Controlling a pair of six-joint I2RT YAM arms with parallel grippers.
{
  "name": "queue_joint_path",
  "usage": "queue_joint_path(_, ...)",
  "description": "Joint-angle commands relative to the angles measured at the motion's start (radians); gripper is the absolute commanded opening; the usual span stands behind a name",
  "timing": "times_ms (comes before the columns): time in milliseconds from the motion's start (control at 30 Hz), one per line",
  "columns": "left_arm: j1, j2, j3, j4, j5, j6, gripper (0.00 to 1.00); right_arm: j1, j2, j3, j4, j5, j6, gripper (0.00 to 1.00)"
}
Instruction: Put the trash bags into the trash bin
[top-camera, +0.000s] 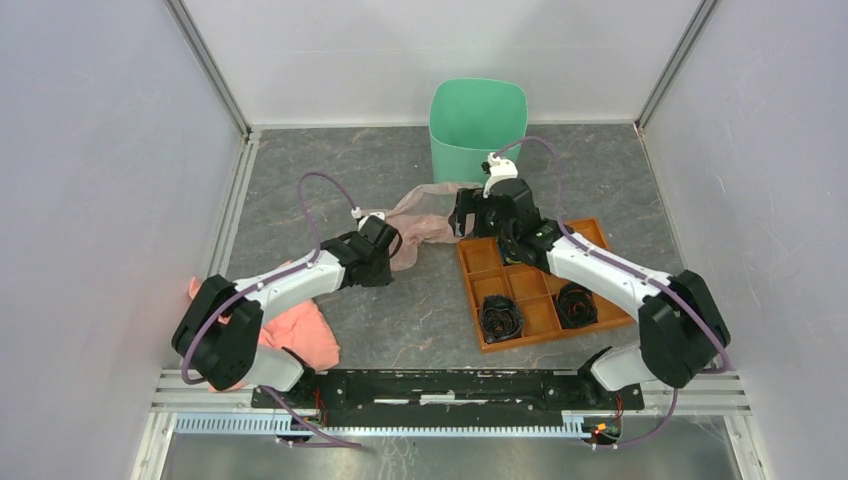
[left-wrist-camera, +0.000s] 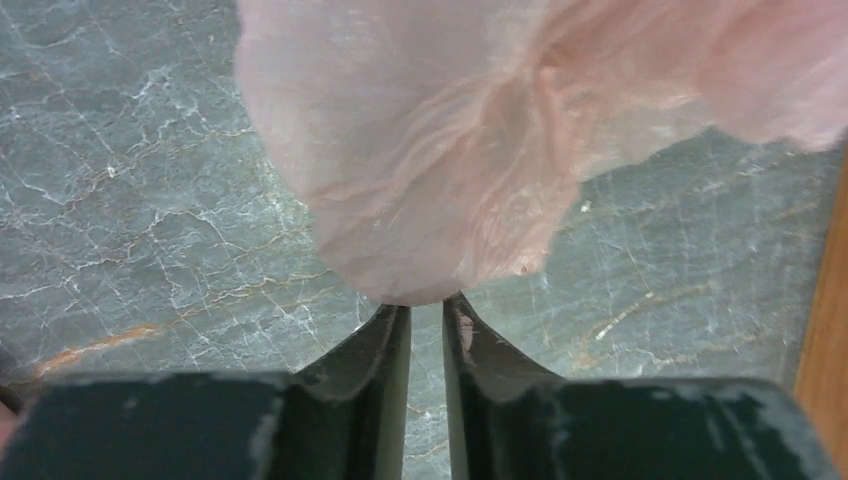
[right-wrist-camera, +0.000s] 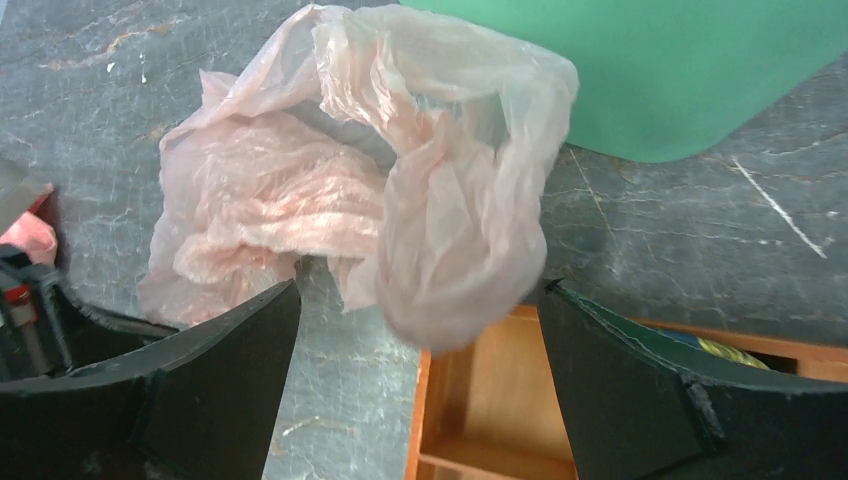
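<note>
The pale pink see-through trash bag (top-camera: 425, 218) lies crumpled on the table between my two grippers, just in front of the mint-green trash bin (top-camera: 478, 118). My left gripper (top-camera: 393, 243) is at the bag's left end. In the left wrist view its jaws (left-wrist-camera: 426, 302) are nearly together, pinching the lower edge of the bag (left-wrist-camera: 440, 150). My right gripper (top-camera: 463, 215) is at the bag's right end. In the right wrist view it (right-wrist-camera: 420, 290) is wide open, with a lobe of the bag (right-wrist-camera: 450, 230) hanging between its fingers and the bin (right-wrist-camera: 650, 70) behind.
The flat orange compartment tray (top-camera: 540, 285) sits under my right arm, with two black bundles (top-camera: 500, 317) in its near cells. Its corner shows below the right gripper (right-wrist-camera: 480, 400). A salmon-pink cloth (top-camera: 300, 335) lies by the left arm's base. Walls enclose the table.
</note>
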Motion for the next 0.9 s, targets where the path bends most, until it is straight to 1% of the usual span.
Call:
queue_joint_path(0,-0.001,-0.077,0.022,0.051,0.036,0.000,0.20,0.000,0.080,0.027,0.136,-0.010,0.057,0.94)
queue_joint_path(100,0.000,-0.104,0.022,0.032,0.029,0.002,0.10,0.000,0.120,0.030,0.159,0.000,0.046,0.89)
queue_joint_path(133,0.002,-0.114,0.023,0.024,0.030,0.004,0.08,0.001,0.133,0.028,0.165,0.003,0.030,0.84)
queue_joint_path(167,0.004,-0.128,0.025,0.016,0.033,0.004,0.04,0.000,0.142,0.024,0.168,0.007,0.011,0.79)
queue_joint_path(233,0.008,-0.158,0.033,-0.004,0.037,0.004,0.02,0.000,0.149,0.012,0.166,-0.001,-0.029,0.58)
queue_joint_path(267,0.009,-0.177,0.036,-0.014,0.036,0.004,0.02,0.000,0.144,-0.006,0.166,0.000,-0.040,0.50)
queue_joint_path(300,0.011,-0.194,0.039,-0.025,0.034,0.003,0.02,0.000,0.134,-0.027,0.173,0.003,-0.043,0.48)
queue_joint_path(333,0.011,-0.212,0.037,-0.034,0.030,0.002,0.08,-0.001,0.117,-0.058,0.187,0.000,-0.052,0.41)
queue_joint_path(367,0.013,-0.226,0.033,-0.040,0.027,0.001,0.21,0.000,0.101,-0.081,0.202,-0.004,-0.056,0.36)
queue_joint_path(400,0.015,-0.236,0.027,-0.041,0.029,-0.001,0.37,0.000,0.088,-0.104,0.211,-0.007,-0.057,0.33)
queue_joint_path(433,0.017,-0.238,0.022,-0.037,0.039,0.000,0.57,0.000,0.078,-0.117,0.218,-0.010,-0.056,0.29)
queue_joint_path(467,0.019,-0.233,0.019,-0.029,0.052,0.001,0.72,0.000,0.072,-0.123,0.220,-0.016,-0.054,0.27)
queue_joint_path(500,0.019,-0.217,0.018,-0.025,0.059,-0.001,0.83,0.000,0.071,-0.125,0.223,-0.028,-0.051,0.23)
queue_joint_path(533,0.019,-0.193,0.018,-0.021,0.064,-0.005,0.89,0.001,0.072,-0.124,0.224,-0.038,-0.048,0.23)
queue_joint_path(567,0.019,-0.164,0.021,-0.018,0.074,-0.004,0.92,0.000,0.076,-0.121,0.223,-0.051,-0.046,0.22)
queue_joint_path(633,0.018,-0.106,0.013,0.008,0.075,0.000,0.93,0.000,0.076,-0.123,0.229,-0.072,-0.039,0.22)
queue_joint_path(733,0.021,-0.025,0.016,0.034,0.015,0.009,0.91,0.000,0.072,-0.128,0.240,-0.094,-0.033,0.21)
queue_joint_path(767,0.021,-0.005,0.019,0.044,-0.009,0.011,0.90,0.000,0.072,-0.128,0.240,-0.103,-0.035,0.21)
queue_joint_path(833,0.023,0.023,0.026,0.060,-0.047,0.014,0.80,0.000,0.070,-0.127,0.239,-0.115,-0.039,0.18)
queue_joint_path(867,0.027,0.034,0.030,0.064,-0.065,0.014,0.74,0.000,0.070,-0.128,0.238,-0.115,-0.040,0.17)
